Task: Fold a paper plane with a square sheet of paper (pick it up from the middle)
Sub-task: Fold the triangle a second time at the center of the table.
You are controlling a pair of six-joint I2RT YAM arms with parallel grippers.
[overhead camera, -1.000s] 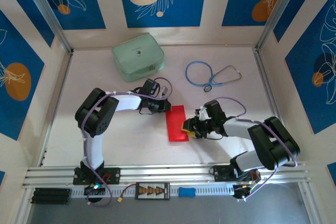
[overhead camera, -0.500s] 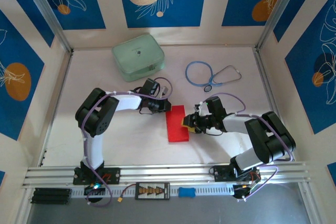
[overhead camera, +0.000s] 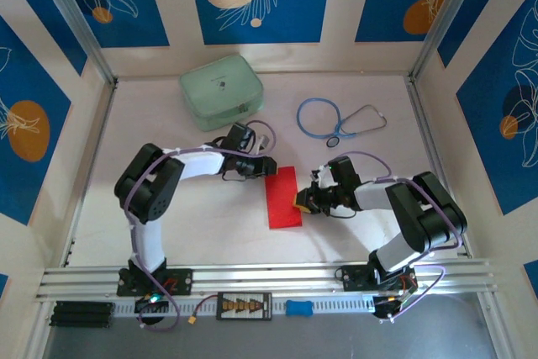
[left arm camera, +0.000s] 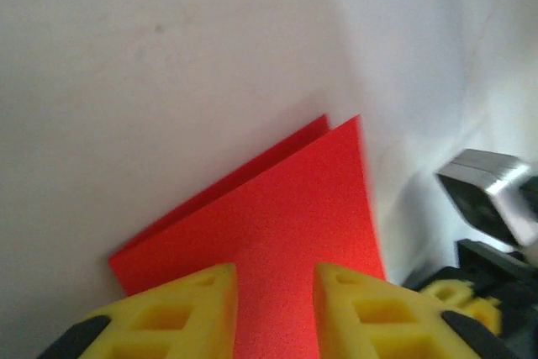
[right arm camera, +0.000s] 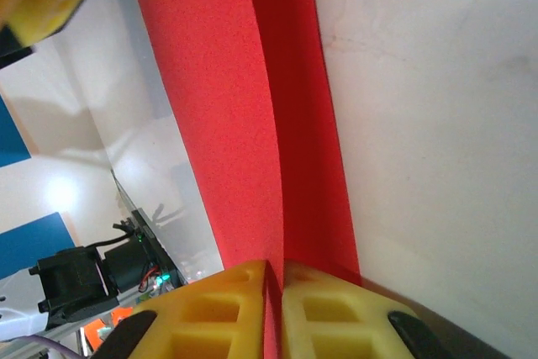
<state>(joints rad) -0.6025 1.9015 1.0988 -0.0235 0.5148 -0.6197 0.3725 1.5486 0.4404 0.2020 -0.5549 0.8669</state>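
The square sheet of paper [overhead camera: 283,199], bright red and folded into a narrow two-layer strip, lies flat in the middle of the desk [overhead camera: 210,220]. There is one sheet and there are two hands. The left hand [overhead camera: 267,167], at the sheet's far corner, has opened to a narrow gap since a second ago. The right hand [overhead camera: 299,202] has closed, pinching the sheet's right edge.

The left gripper [overhead camera: 267,166] pointed toward 3 o'clock, jaws slightly parted. The right arm was folded at the elbow, and the right gripper [overhead camera: 299,202] pointed toward 9 o'clock, pinched onto the sheet of paper [overhead camera: 282,206].
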